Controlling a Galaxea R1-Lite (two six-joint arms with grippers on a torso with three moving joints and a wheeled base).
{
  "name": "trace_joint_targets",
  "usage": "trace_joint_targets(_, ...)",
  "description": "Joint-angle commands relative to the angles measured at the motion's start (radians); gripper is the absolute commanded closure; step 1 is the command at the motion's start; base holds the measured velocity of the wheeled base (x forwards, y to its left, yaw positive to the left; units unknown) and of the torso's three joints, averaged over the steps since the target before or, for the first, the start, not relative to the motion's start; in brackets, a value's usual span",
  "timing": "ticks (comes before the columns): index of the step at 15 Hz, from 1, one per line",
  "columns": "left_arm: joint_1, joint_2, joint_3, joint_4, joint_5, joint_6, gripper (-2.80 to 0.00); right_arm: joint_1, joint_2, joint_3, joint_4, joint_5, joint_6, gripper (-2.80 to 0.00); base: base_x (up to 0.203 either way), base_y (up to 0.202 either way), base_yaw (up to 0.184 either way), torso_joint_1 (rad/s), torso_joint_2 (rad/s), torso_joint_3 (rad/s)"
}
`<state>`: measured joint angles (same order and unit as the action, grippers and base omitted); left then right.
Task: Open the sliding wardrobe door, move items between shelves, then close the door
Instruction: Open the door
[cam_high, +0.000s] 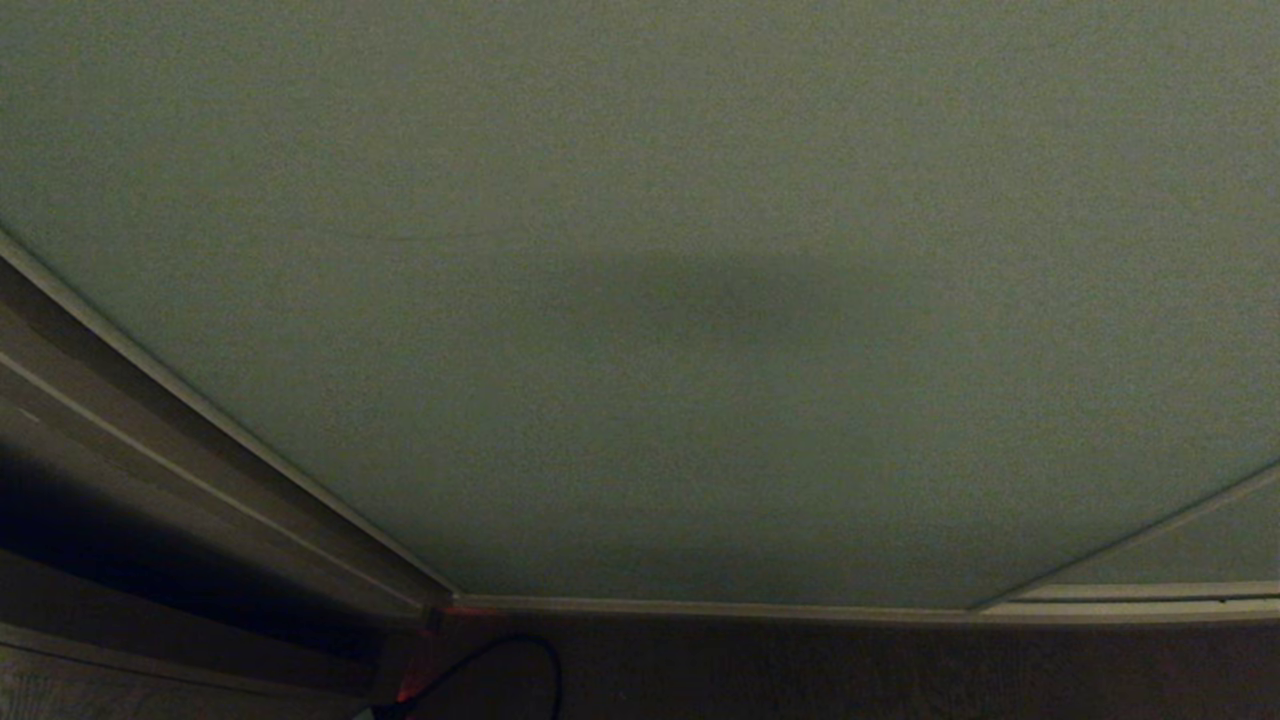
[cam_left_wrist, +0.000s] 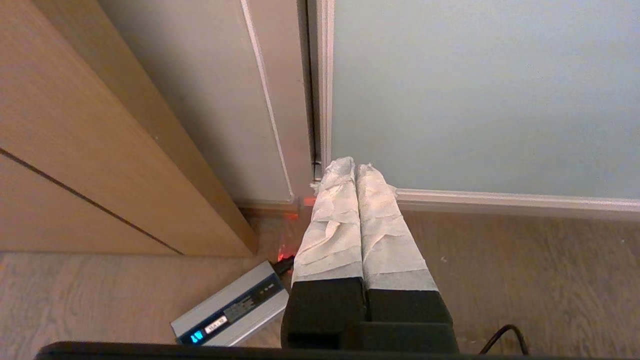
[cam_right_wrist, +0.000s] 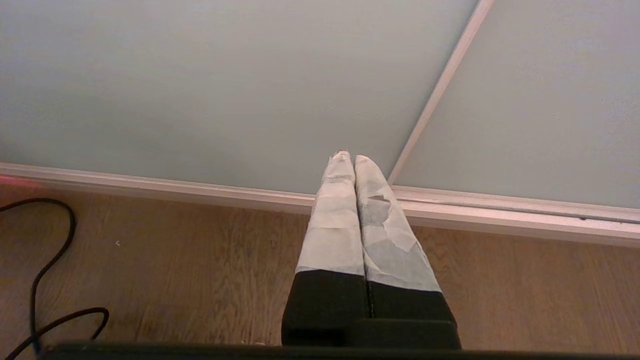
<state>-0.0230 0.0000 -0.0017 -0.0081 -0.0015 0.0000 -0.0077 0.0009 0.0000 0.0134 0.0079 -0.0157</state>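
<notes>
Wrist views, both grippers' fingers (cam_left_wrist: 345, 200) pressed together

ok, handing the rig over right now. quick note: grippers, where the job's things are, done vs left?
Left gripper: shut, empty, pointing at the floor near the door's left edge.
Right gripper: shut, empty, low in front of the seam between the two panels.
Sliding wardrobe door: closed, fills the head view; neither gripper touches it.
Cushion and shelves: not visible, behind the door.
Also on the wooden floor: a grey box with a lit display and a black cable.
Done: nothing visible. Left: open the door, move the cushion, close the door.
</notes>
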Motion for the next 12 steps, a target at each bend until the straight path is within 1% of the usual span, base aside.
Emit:
trace_joint_targets(1, 0.000, -0.002, 0.000, 0.002, 0.002, 0.007, 0.00, 0.000, 0.001, 0.004, 0.000, 0.000, 0.000, 0.00, 0.000, 0.000, 0.000, 0.000, 0.00, 0.000)
trace_joint_targets(3, 0.000, 0.000, 0.000, 0.002, -0.005, 0.015, 0.00, 0.000, 0.001, 0.005, 0.000, 0.001, -0.001, 0.00, 0.000, 0.000, 0.000, 0.000, 0.00, 0.000)
trace_joint_targets(4, 0.000, -0.001, 0.002, 0.002, -0.002, 0.031, 0.00, 0.000, 0.001, 0.005, 0.000, 0.000, -0.001, 0.00, 0.000, 0.000, 0.000, 0.000, 0.00, 0.000)
trace_joint_targets(6, 0.000, 0.000, -0.042, -0.009, -0.002, 0.041, 0.00, 0.000, 0.001, 0.005, 0.000, 0.001, -0.001, 0.00, 0.000, 0.000, 0.000, 0.000, 0.00, 0.000)
trace_joint_targets(9, 0.000, 0.035, -0.208, -0.043, -0.003, 0.045, 0.00, 0.000, 0.001, 0.003, 0.000, 0.000, -0.001, 0.00, 0.000, 0.000, 0.000, 0.000, 0.00, 0.000)
trace_joint_targets(12, 0.002, 0.150, -0.380, -0.122, 0.003, 0.046, 0.00, 0.000, 0.001, 0.005, 0.000, 0.001, -0.001, 0.00, 0.000, 0.000, 0.000, 0.000, 0.00, 0.000)
